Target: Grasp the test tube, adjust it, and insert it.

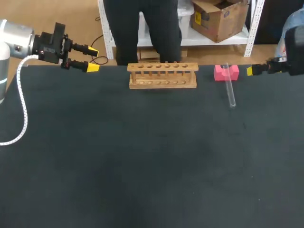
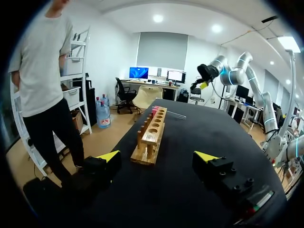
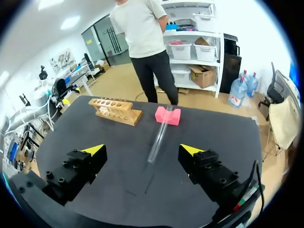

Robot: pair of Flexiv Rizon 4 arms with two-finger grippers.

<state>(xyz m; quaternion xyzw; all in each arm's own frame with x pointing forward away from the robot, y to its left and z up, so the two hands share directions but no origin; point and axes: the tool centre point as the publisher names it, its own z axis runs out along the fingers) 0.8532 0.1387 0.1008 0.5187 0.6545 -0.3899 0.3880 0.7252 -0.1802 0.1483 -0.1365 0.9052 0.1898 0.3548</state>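
Our left pincer (image 1: pixel 93 59), right pincer (image 3: pixel 142 150) both spread; clear glass test tube (image 1: pixel 231 92) rests across pink notched block (image 1: pixel 219 72), ahead of right pincer.

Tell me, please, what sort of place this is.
Likely a robotics lab test bench: a black table carries a wooden test tube rack and a clear test tube propped on a pink block, with the left gripper and right gripper open at its sides.

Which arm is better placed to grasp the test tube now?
Right. The test tube rests one end on the pink block, directly ahead of the open right pincer; the left pincer is beyond the rack.
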